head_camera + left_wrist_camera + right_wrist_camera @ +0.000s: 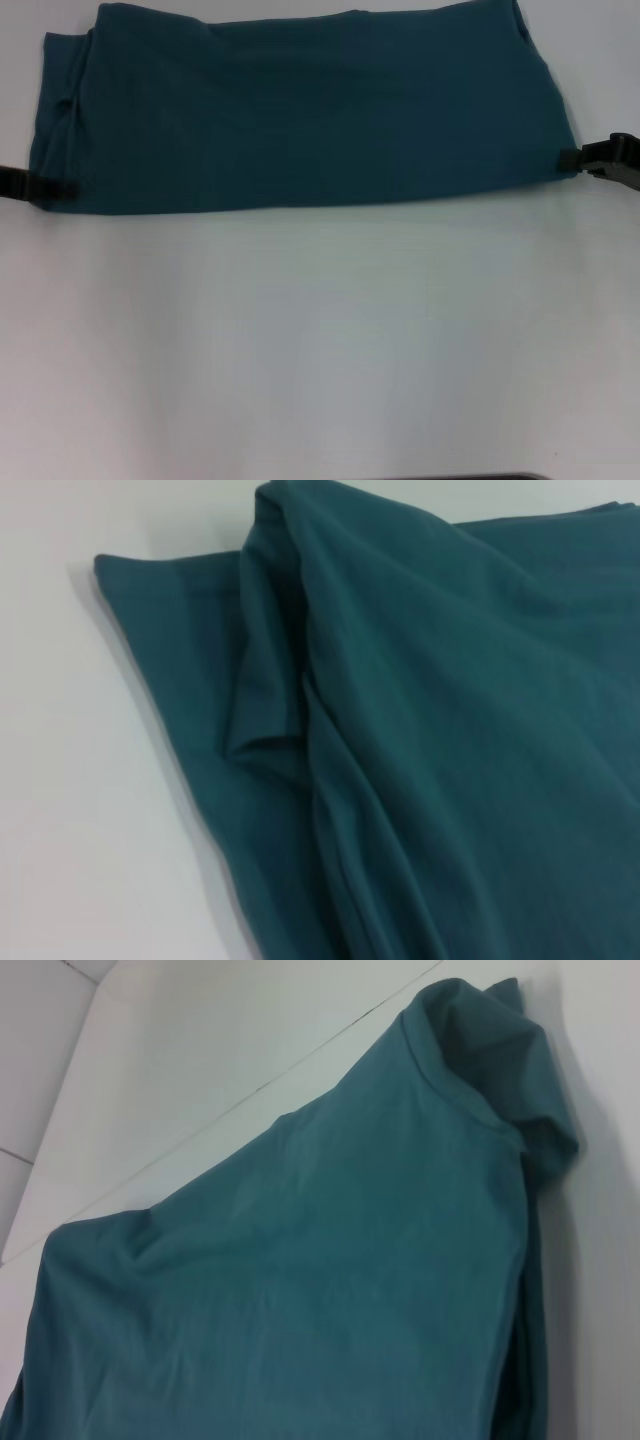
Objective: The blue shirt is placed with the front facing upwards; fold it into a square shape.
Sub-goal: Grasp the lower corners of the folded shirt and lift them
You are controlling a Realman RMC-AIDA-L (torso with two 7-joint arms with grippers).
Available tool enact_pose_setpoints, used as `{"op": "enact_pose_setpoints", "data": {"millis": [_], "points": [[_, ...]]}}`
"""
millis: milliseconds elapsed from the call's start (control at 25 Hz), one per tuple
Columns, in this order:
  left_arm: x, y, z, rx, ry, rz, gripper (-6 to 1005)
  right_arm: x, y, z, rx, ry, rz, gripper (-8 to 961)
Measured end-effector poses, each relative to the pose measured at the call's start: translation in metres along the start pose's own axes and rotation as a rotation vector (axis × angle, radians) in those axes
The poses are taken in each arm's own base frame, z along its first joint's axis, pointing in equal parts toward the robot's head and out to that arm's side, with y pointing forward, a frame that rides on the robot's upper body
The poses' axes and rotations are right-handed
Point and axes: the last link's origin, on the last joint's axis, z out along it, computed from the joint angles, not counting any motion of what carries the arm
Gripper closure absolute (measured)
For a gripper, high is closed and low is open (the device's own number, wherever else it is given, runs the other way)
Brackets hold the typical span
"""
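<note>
So the blue shirt (300, 110) is lying across the far half of the white surface (320, 340), already folded into a wide band running left to right. No chest lettering shows anywhere, just plain teal, so the printed side looks tucked inside or facing down. The near edge is pretty straight; the far left end is a bit bunched, with a sleeve fold sitting on top there in the left wrist view.

The left pincer (45, 186) is at the near left corner of the band, low against the surface, its dark tip right at the cloth's edge. The right pincer (578, 158) mirrors it at the near right corner, also touching the hem. I honestly can't tell whether either one is clamped on fabric or just resting next to it: the tips are tiny in the head view and neither wrist view shows its own fingers.

My guess on why they sit like that: one at each end of the same long edge is how you'd either lay a fold flat or pick up both corners together, keeping the edge taut so it doesn't sag in the middle.

As for progress, it's a long rectangle, not a square yet, so I'd say the ends still need bringing in. The lumpy left end could make that fold crooked.
</note>
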Motion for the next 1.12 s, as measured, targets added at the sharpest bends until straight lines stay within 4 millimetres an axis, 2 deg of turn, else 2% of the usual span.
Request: {"op": "enact_pose_setpoints", "data": {"millis": [320,440,640,880,1120], "points": [[-0.0004,-0.0092,-0.0013,0.031,0.008,-0.038,453,-0.0009,0.0016,0.0008,-0.005,0.002,0.0,928],[-0.0025,-0.0092,-0.0006,0.027,0.001,-0.04,667,-0.0009,0.0017,0.0008,-0.006,0.003,0.0,926],[-0.0037,-0.0082,0.0005,0.021,-0.004,-0.037,861,-0.0009,0.0017,0.0007,-0.006,0.001,-0.001,923],[-0.003,-0.0056,0.0019,0.014,-0.013,-0.027,975,0.0004,0.0005,-0.0003,-0.006,0.0,0.002,920],[-0.004,-0.0065,-0.0028,0.012,-0.032,-0.018,973,0.0036,-0.002,-0.0026,-0.004,0.0,0.005,917]]}}
